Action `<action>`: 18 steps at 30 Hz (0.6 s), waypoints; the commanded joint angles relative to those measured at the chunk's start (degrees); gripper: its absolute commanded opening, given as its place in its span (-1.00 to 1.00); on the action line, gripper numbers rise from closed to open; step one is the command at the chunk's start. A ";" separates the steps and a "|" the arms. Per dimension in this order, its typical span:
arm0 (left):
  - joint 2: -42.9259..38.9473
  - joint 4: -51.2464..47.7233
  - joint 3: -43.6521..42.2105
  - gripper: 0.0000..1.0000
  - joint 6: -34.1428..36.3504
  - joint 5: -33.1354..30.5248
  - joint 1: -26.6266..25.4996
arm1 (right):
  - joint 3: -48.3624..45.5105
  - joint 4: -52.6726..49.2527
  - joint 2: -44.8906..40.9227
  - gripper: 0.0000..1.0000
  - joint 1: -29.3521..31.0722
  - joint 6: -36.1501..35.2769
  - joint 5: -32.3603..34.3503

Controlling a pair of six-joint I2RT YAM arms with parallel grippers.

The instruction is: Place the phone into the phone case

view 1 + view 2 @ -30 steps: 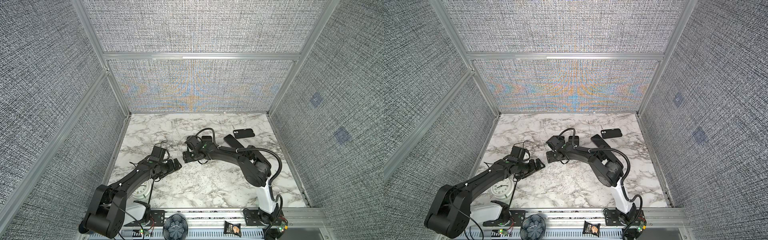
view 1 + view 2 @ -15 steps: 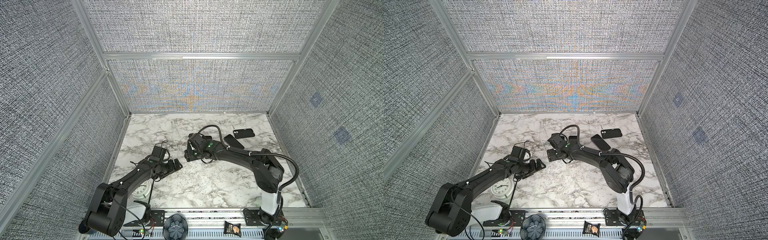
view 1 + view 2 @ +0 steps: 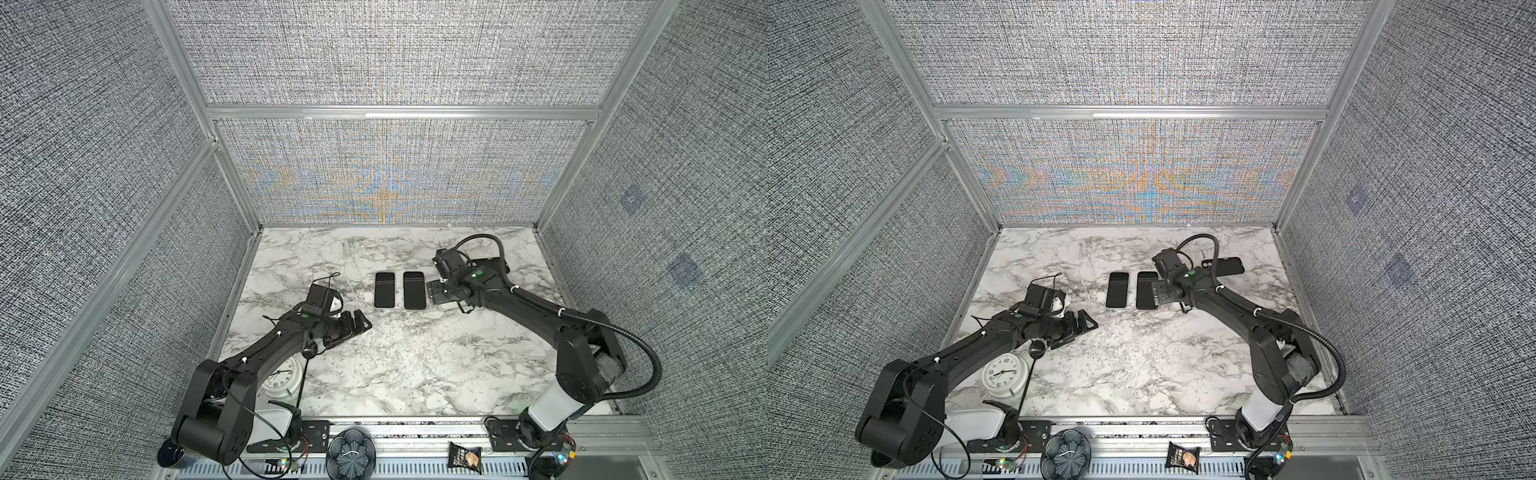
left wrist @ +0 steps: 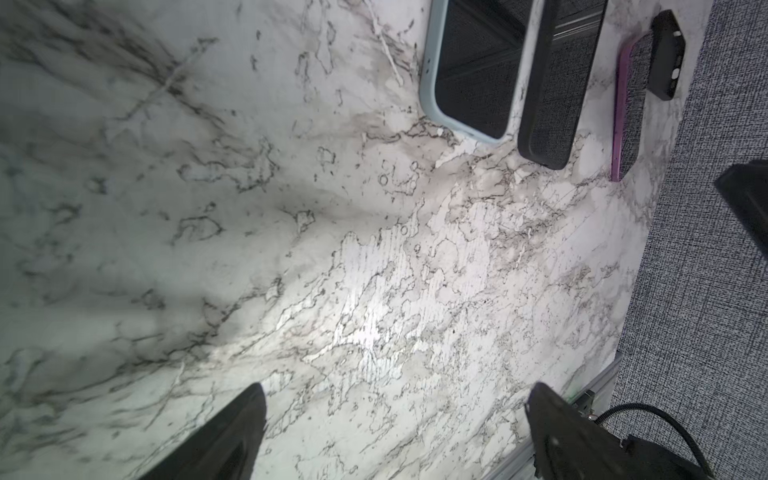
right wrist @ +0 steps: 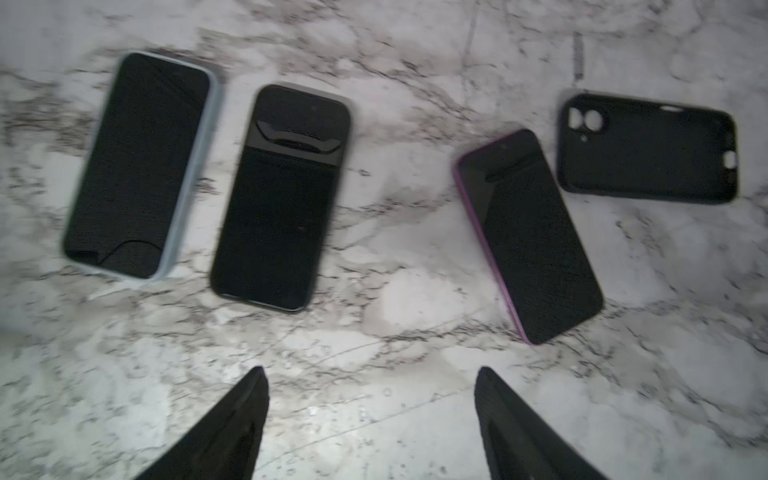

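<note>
Since a second ago: right gripper (image 5: 370,374) pulled back from table middle toward empty black case (image 5: 646,149), jaws widened, holding nothing. Purple phone (image 5: 530,235) lies bare just beside case, not touching. Blue-cased phone (image 5: 141,166) and black phone (image 5: 282,199) now uncovered, farther from case. Left gripper (image 4: 399,390) wide, empty. Likely next: pick up purple phone.

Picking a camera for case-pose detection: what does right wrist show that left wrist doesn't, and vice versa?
Only right wrist: the empty black case with its open inside and camera cutouts facing the lens, the purple phone with its whole screen, and the right pincer, open. Only left wrist: the grey wall, the frame rail, a black cable and the left pincer, open; case and purple phone appear only at a low slant there. Both: light-blue cased phone and black phone side by side on the marble table, nothing held.
</note>
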 commanded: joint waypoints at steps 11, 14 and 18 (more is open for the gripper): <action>4.78 -0.56 4.45 0.97 2.55 2.76 -0.13 | 7.30 -3.48 13.35 0.88 -15.04 -12.89 -7.51; 6.00 -0.62 5.25 0.97 2.72 3.25 -0.12 | 9.50 -4.42 16.37 0.88 -17.05 -14.95 -10.48; 7.07 -0.83 6.21 0.97 2.90 3.30 -0.12 | 12.24 -5.49 19.18 0.90 -17.78 -16.81 -11.92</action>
